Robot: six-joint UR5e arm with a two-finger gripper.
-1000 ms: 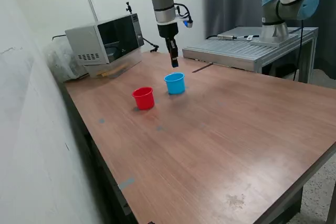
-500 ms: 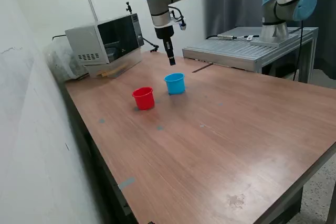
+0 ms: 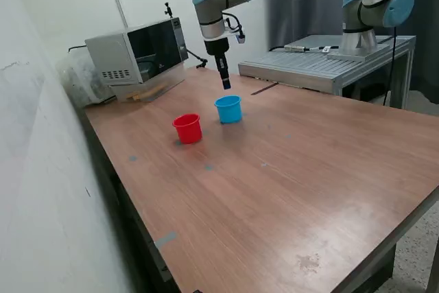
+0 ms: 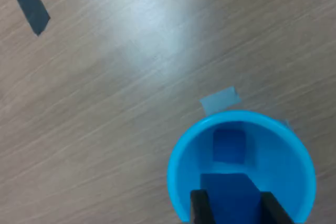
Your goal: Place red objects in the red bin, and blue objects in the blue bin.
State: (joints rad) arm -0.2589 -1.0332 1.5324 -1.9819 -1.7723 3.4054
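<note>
Now | end effector [image 4: 234,203] grips dark-blue cube [image 4: 231,195] | light-blue cup [image 4: 181,153] holds another cube [image 4: 229,146]

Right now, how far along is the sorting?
One blue cube already lies in the blue cup. The gripper holds a second blue cube over it, unreleased. No cubes show on the table; the red cup's contents are hidden.

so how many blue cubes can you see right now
2: one small dark-blue cube lies in the light-blue plastic cup; another dark-blue cube sits between the claw fingers above it. Others may be hidden.
</note>
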